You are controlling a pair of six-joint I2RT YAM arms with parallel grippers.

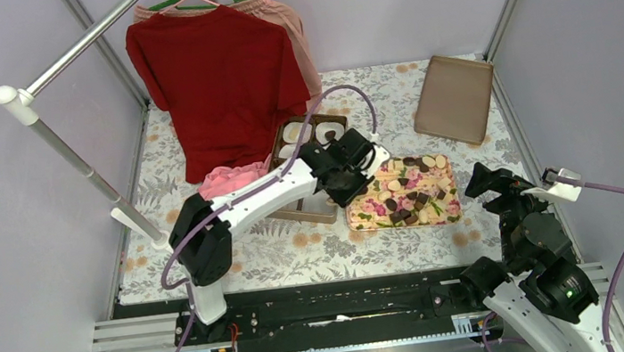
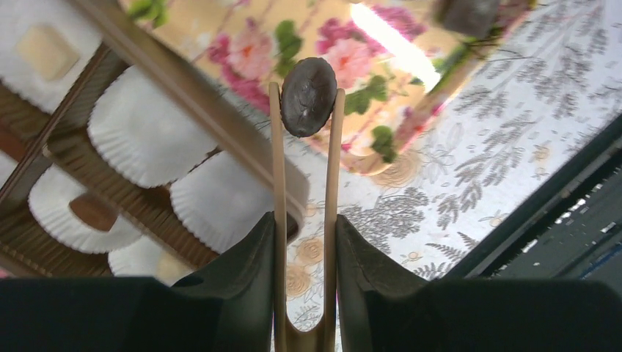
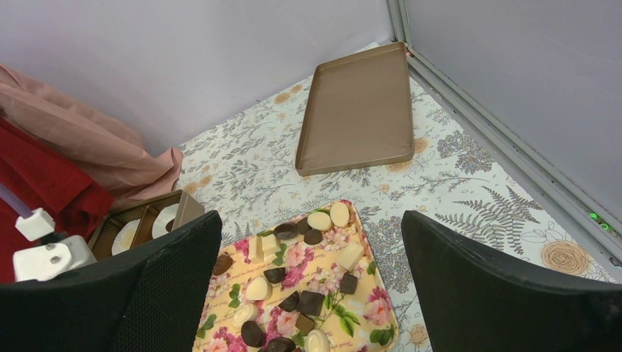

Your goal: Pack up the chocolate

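My left gripper (image 1: 345, 167) (image 2: 304, 227) is shut on thin wooden tongs (image 2: 278, 176). The tongs' tips pinch a dark oval chocolate (image 2: 309, 86), held above the gap between the brown box (image 1: 324, 212) (image 2: 183, 81) and the flower-patterned tray (image 1: 365, 216) (image 3: 370, 312). The box holds white paper cups (image 2: 139, 136); one has a cream piece (image 2: 45, 50), another a brown piece (image 2: 92, 211). Many dark and cream chocolates (image 1: 410, 198) (image 3: 309, 301) lie on the tray. My right gripper (image 1: 484, 182) (image 3: 309, 220) is open and empty, right of the tray.
A flat brown lid (image 1: 453, 98) (image 3: 359, 110) lies at the back right. A red shirt (image 1: 220, 79) hangs on a rail (image 1: 62, 144) at the back left, with a pink cloth (image 1: 228, 179) below it beside the box. Grey walls close in both sides.
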